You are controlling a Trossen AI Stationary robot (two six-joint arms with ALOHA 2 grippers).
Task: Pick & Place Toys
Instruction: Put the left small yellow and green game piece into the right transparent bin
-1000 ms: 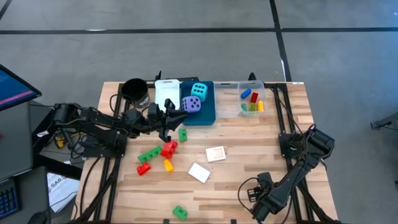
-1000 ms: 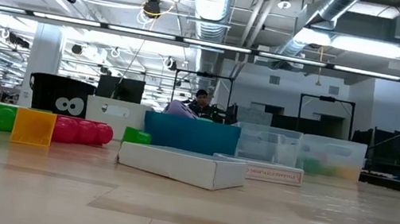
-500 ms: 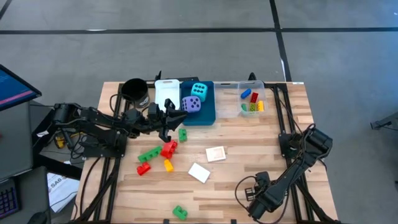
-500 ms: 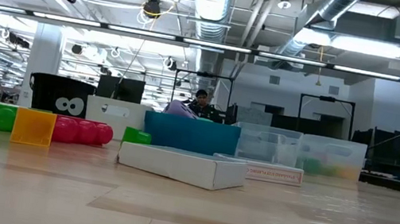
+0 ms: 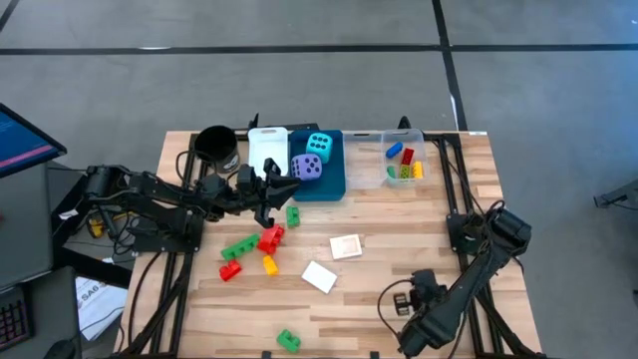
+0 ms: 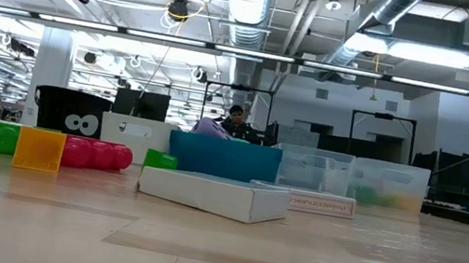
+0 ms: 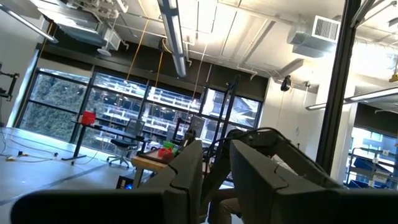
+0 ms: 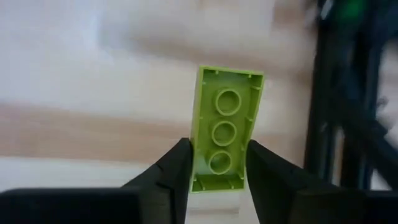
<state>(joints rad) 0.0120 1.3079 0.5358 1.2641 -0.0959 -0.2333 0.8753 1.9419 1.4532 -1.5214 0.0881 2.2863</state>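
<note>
My right gripper hovers over the table's near right part, shut on a light green brick. My left gripper is raised above the loose toys, near the blue bin; it is empty, its fingers a narrow gap apart. Green, red and yellow bricks and two white cards lie on the table. Another green brick lies by the near edge. The cyan die and the purple die sit in the blue bin. My right gripper pinches the light green brick's two long sides between its two fingers, near one end. The brick runs on lengthwise past the fingertips. Its hollow underside faces the wrist camera. The table shows blurred behind it.
A black cup and a white bin stand at the far edge, left of the blue bin. A clear bin holding several bricks stands to its right. Bare wood lies at the table's right side.
My right gripper has closed on the brick and lifted it off the table.
</note>
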